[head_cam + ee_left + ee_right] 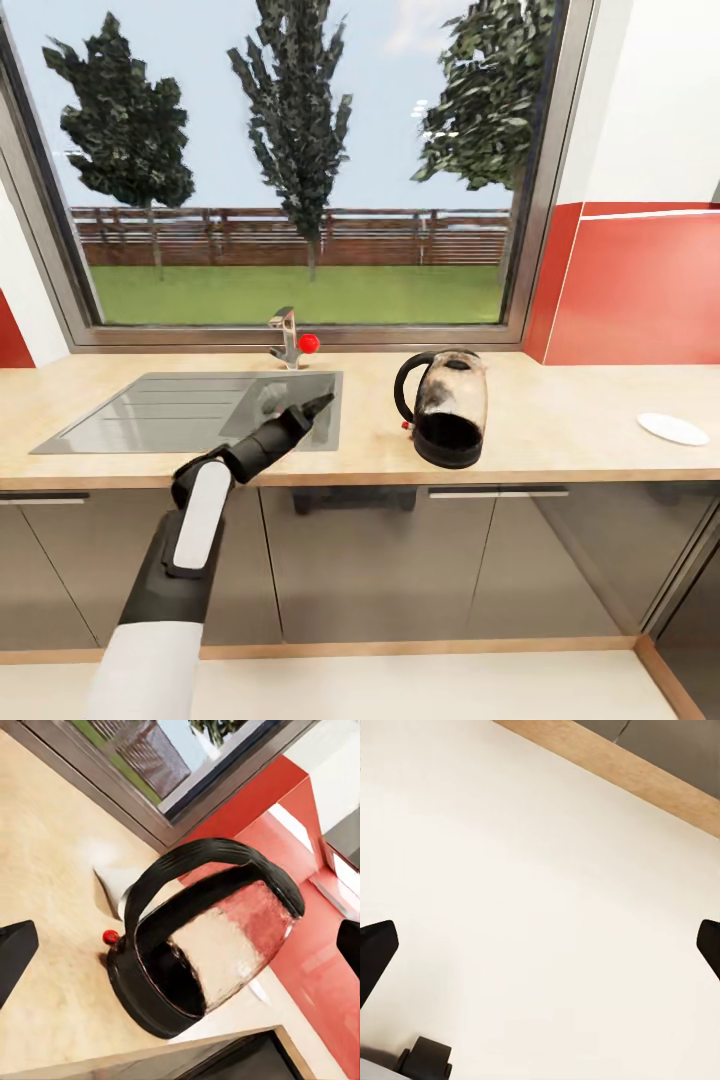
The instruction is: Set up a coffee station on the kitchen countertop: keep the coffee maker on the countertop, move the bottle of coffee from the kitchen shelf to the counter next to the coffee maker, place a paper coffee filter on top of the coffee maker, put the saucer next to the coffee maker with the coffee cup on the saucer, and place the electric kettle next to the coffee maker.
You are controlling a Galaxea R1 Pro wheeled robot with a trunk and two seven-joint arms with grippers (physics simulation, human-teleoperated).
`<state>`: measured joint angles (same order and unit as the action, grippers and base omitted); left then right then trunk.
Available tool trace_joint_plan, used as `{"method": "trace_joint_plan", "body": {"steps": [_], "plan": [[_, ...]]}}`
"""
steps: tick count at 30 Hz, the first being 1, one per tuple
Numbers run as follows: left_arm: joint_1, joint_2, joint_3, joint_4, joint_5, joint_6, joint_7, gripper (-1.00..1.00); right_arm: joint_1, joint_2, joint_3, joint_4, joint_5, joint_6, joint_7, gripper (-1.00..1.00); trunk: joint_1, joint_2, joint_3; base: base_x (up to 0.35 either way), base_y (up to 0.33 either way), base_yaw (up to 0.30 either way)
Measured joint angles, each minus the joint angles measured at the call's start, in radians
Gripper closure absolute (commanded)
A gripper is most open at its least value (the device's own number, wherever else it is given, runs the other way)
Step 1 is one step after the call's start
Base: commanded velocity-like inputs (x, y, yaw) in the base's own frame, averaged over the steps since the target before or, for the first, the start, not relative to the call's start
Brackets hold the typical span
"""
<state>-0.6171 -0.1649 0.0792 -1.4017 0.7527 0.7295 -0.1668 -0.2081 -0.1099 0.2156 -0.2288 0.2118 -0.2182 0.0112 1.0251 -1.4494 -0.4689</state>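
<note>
Closest to me, my left arm reaches out from the bottom of the head view, and its left gripper point(318, 404) hangs over the near corner of the sink point(130, 420), pointed toward the electric kettle point(445, 407). In the left wrist view the two fingertips point(15, 956) sit wide apart at the edges of the frame with nothing between them, so that claw is open and empty. The right gripper point(540, 952) is also spread open and empty, looking down at pale floor point(525, 870) with a strip of wooden trim across one corner. Beyond the left claw, the kettle stands upright on the wooden countertop point(560, 400), near the front edge and just beside the sink, its black loop handle point(202, 859) turned toward my gripper. Further along the counter, well apart from the kettle, the white saucer point(672, 428) lies flat. Behind all of it are the tap point(287, 338) and the window. I judge the kettle step to be in hand: next I need to bring the open left claw across to the handle, line the fingers up on either side of the loop, and close before lifting.
</note>
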Motion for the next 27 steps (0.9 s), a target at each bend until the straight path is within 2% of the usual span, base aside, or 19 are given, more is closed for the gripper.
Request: {"method": "trace_joint_plan", "body": {"steps": [1, 3, 7, 12, 20, 21, 27], "plan": [[-0.014, -0.002, -0.002, 0.006, 0.024, 0.000, 0.022, -1.00, 0.000, 0.000, 0.000, 0.000, 0.000, 0.000, 0.000, -1.00, 0.000, 0.000, 0.000, 0.000, 0.000, 0.000], [-0.024, -0.007, -0.007, 0.013, 0.043, -0.003, 0.037, -1.00, 0.000, 0.000, 0.000, 0.000, 0.000, 0.000, 0.000, -1.00, 0.000, 0.000, 0.000, 0.000, 0.000, 0.000], [-0.029, -0.008, -0.011, 0.038, 0.054, -0.009, 0.054, -1.00, 0.000, 0.000, 0.000, 0.000, 0.000, 0.000, 0.000, -1.00, 0.000, 0.000, 0.000, 0.000, 0.000, 0.000], [-0.038, -0.008, -0.024, 0.071, 0.059, -0.020, 0.126, -1.00, 0.000, 0.000, 0.000, 0.000, 0.000, 0.000, 0.000, -1.00, 0.000, 0.000, 0.000, 0.000, 0.000, 0.000], [-0.040, -0.009, -0.059, 0.072, 0.067, -0.022, 0.136, -1.00, 0.000, 0.000, 0.000, 0.002, 0.000, 0.001, -0.001, -1.00, 0.000, 0.000, 0.000, 0.000, 0.000, 0.000], [-0.040, -0.009, -0.061, 0.069, 0.081, -0.021, 0.135, -1.00, 0.000, -0.001, -0.001, 0.014, 0.000, 0.002, -0.003, -1.00, 0.000, 0.000, 0.000, 0.000, 0.000, 0.000], [-0.040, -0.009, -0.070, 0.068, 0.108, -0.019, 0.134, -1.00, 0.000, -0.007, -0.004, 0.057, 0.002, -0.011, -0.005, -1.00, 0.000, 0.000, 0.000, 0.000, 0.000, 0.000]]}}
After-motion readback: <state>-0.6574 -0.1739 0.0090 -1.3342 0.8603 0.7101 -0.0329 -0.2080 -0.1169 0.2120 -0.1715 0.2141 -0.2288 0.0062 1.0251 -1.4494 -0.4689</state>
